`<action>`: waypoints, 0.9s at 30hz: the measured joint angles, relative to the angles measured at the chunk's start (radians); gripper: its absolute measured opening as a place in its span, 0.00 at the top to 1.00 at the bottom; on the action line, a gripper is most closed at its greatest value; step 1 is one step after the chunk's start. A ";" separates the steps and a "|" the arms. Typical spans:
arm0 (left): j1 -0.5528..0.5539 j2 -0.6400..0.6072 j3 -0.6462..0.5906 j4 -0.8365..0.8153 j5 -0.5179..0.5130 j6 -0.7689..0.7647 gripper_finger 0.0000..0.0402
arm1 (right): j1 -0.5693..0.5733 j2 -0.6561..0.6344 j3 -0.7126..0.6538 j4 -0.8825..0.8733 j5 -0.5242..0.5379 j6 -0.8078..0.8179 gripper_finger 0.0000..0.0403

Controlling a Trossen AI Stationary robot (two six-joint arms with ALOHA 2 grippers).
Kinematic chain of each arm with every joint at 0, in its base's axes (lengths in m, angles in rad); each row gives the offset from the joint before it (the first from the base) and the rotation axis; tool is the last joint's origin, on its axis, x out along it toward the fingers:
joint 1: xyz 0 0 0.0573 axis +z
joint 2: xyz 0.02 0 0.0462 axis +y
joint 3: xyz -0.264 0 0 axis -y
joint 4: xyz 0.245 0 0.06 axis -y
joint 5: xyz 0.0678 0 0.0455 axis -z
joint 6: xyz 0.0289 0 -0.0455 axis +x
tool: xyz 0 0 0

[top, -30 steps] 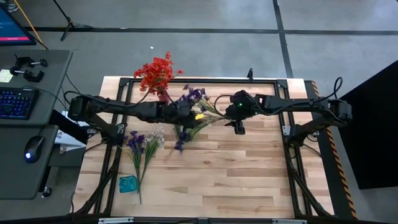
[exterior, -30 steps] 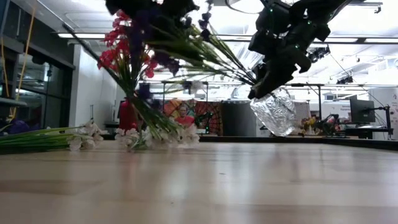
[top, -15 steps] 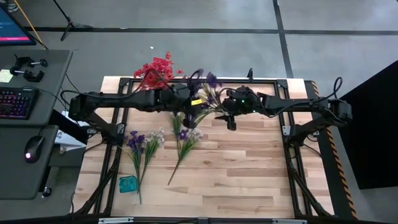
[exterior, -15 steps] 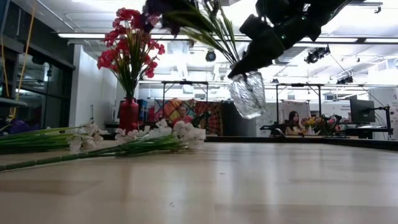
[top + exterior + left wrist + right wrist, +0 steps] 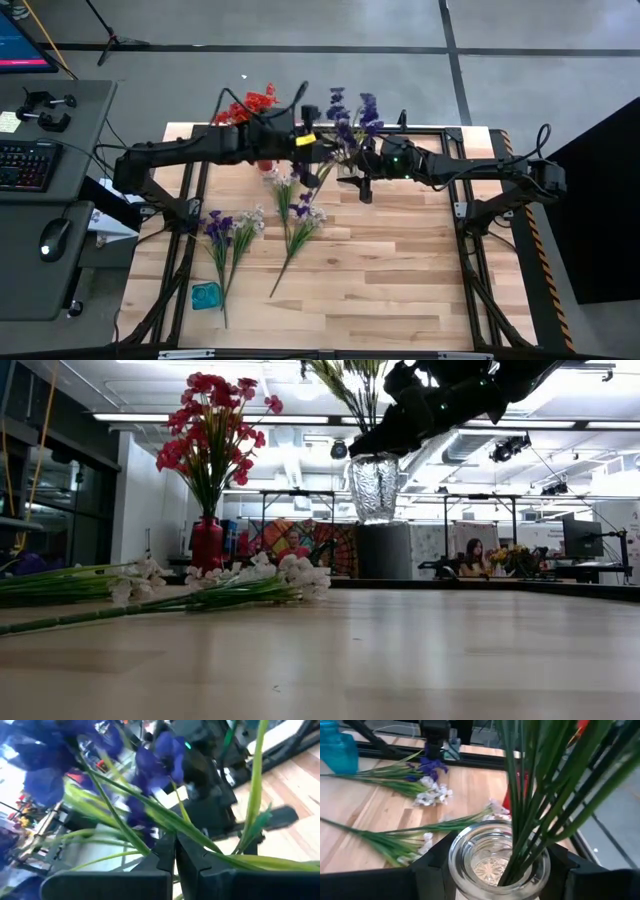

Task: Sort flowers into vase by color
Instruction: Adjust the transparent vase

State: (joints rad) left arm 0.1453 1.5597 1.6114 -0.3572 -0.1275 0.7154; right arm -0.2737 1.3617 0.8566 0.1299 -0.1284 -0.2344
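No writing was legible. The right pincer [image 5: 495, 885] gripped a clear glass vase [image 5: 374, 487] aloft, purple flowers' [image 5: 350, 115] stems standing inside. The left pincer [image 5: 175, 855] was closed on those stems. A red vase [image 5: 207, 543] held red flowers [image 5: 212, 420]. White and purple sprigs [image 5: 296, 222] lay on the worktop [image 5: 400, 280]; a blue vase [image 5: 206, 295] was partly cut off in the right wrist view.

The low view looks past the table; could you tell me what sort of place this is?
Probably a robotics lab or workshop: ceiling strip lights, a monitor on a stand, and a seated person at benches behind the wooden table.
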 joint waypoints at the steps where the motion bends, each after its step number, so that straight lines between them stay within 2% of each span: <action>1: 0.003 0.000 0.024 -0.017 -0.004 0.000 1.00 | 0.000 0.000 0.000 0.005 0.007 -0.001 0.58; 8: 0.009 0.000 0.149 -0.115 -0.060 0.005 1.00 | 0.000 0.000 0.000 0.055 0.021 -0.006 0.58; 13: 0.031 0.006 0.153 -0.147 0.036 -0.093 1.00 | 0.000 0.000 0.004 0.078 0.025 -0.006 0.58; 18: 0.030 0.032 0.152 -0.152 0.058 -0.159 0.99 | 0.000 0.000 0.034 0.078 0.052 -0.009 0.58; 22: 0.030 0.040 0.152 -0.154 0.064 -0.169 0.93 | 0.000 0.000 0.055 0.076 0.057 -0.014 0.58; 27: 0.030 0.040 0.159 -0.163 0.024 -0.232 0.79 | 0.000 0.000 0.066 0.063 0.069 -0.021 0.58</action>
State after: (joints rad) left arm 0.1749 1.5997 1.7702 -0.5202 -0.1032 0.4836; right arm -0.2741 1.3613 0.9222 0.1925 -0.0594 -0.2550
